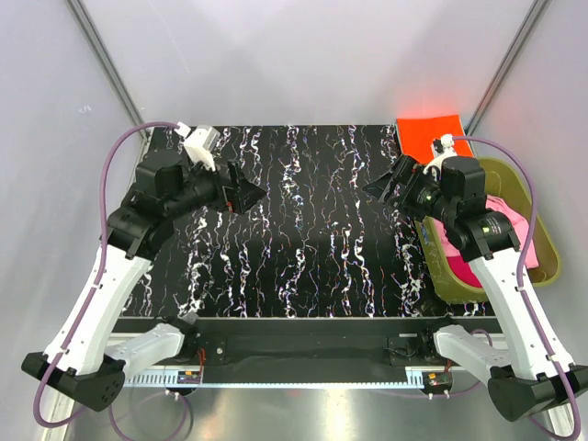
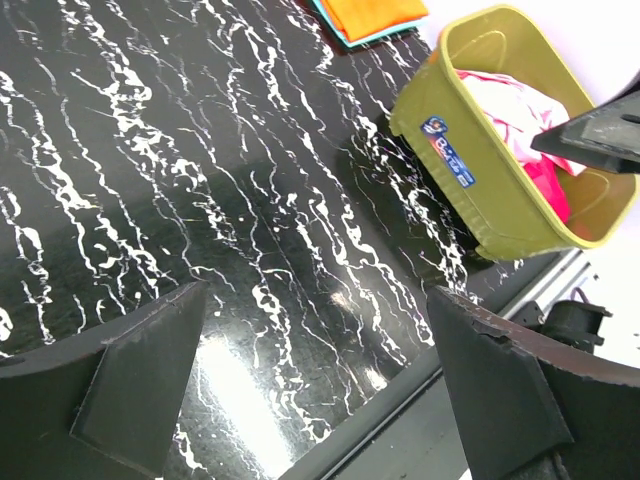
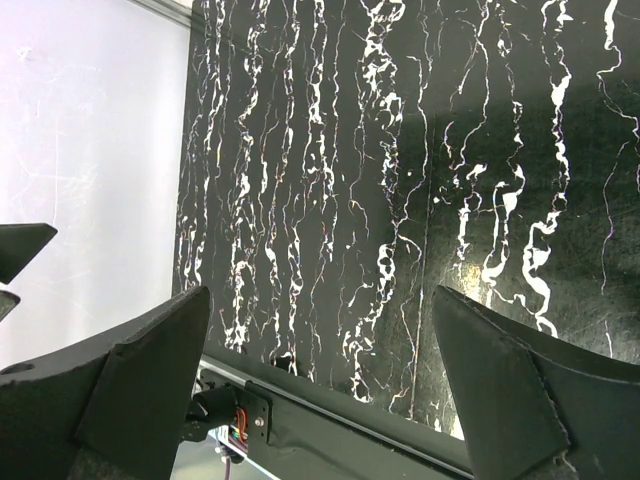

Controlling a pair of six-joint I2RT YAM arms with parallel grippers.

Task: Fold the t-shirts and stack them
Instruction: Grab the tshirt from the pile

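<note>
Both grippers open over the black marbled table (image 1: pixel 303 266), with the shirts at the tub.
The left gripper (image 1: pixel 250 195) hangs well left of the olive-green tub (image 2: pixel 452 152), jaws spread, holding nothing. The right gripper (image 1: pixel 377 188) is just beside the tub's left rim, also parted and bare. Inside the tub the light pink t-shirt (image 2: pixel 512 102) is bunched against the magenta t-shirt (image 2: pixel 545 182). Beyond the tub the orange t-shirt (image 1: pixel 430 129) lies folded on the blue t-shirt (image 2: pixel 343 37), of which only an edge shows.
</note>
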